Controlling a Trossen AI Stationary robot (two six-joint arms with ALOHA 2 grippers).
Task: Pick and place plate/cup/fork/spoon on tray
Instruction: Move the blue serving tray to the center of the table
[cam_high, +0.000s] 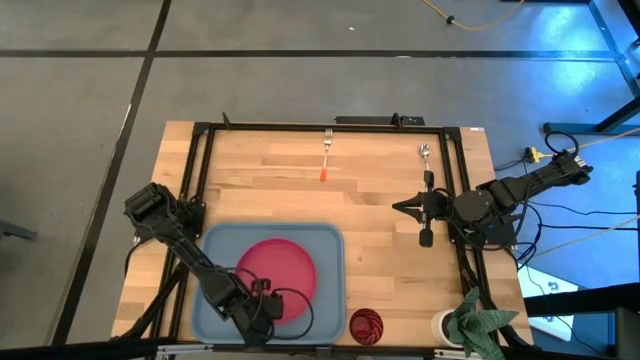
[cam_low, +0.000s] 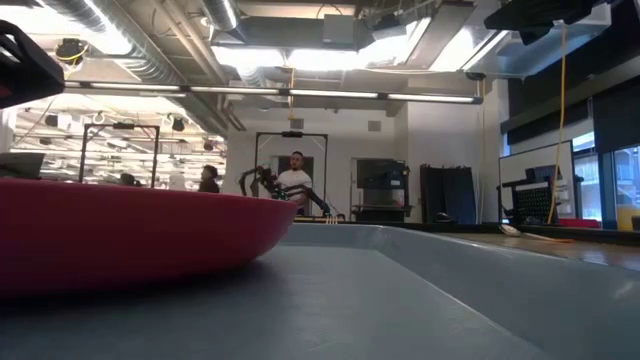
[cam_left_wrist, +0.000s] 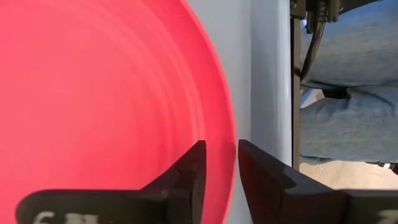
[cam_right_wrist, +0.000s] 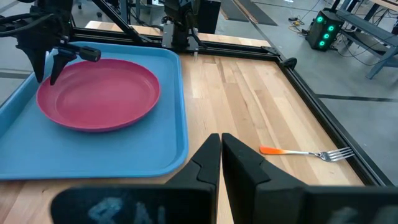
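The pink-red plate (cam_high: 283, 265) lies flat in the blue-grey tray (cam_high: 328, 262) at the table's near left. My left gripper (cam_high: 266, 299) is open at the plate's near rim (cam_left_wrist: 229, 149). One finger (cam_left_wrist: 186, 177) stands over the plate's inside and the other (cam_left_wrist: 267, 180) outside it, with a gap on each side. My right gripper (cam_right_wrist: 221, 149) waits shut and empty above the table's right side. The fork (cam_high: 327, 154) and the spoon (cam_high: 425, 153) lie near the far edge. The dark red cup (cam_high: 366, 325) stands right of the tray.
A white cup (cam_high: 444, 325) and a green cloth (cam_high: 482, 322) sit at the near right corner. A black frame (cam_high: 300, 127) runs along the table's edges. Bare wood (cam_high: 380, 190) lies between the tray and the cutlery. People stand in the room behind.
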